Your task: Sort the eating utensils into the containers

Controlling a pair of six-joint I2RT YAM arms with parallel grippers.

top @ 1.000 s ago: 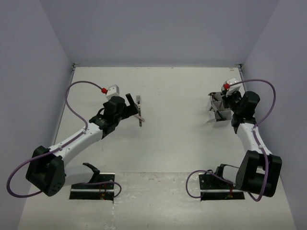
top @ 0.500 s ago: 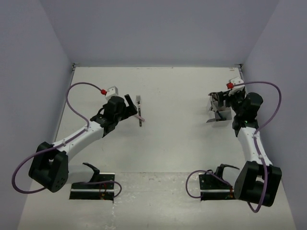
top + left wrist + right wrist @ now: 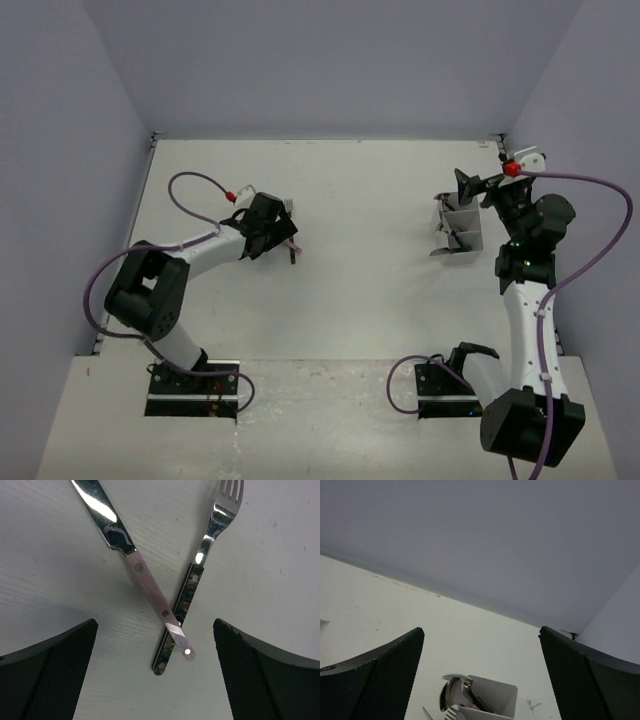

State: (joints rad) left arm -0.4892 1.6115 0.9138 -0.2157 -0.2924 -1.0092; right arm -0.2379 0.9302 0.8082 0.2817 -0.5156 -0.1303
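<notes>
The left gripper (image 3: 155, 625) hangs with its jaws spread wide over two crossed utensils on the table (image 3: 270, 555) — a pink-handled knife (image 3: 150, 587) lying over a dark-handled fork (image 3: 187, 597). Farther off, the right gripper (image 3: 480, 630) is likewise spread and empty above the containers (image 3: 495, 696), where a spoon (image 3: 450, 691) stands among other utensils.

Left gripper (image 3: 283, 228) and right gripper (image 3: 472, 185), both with jaws spread wide.
I have my left arm (image 3: 190, 255) folded sharply at the elbow and reaching out to the right, with its gripper held low and pointing down at a slant. My right arm (image 3: 530, 310) stretches far forward along the right side, wrist lifted, its gripper aimed leftward and nearly level.
</notes>
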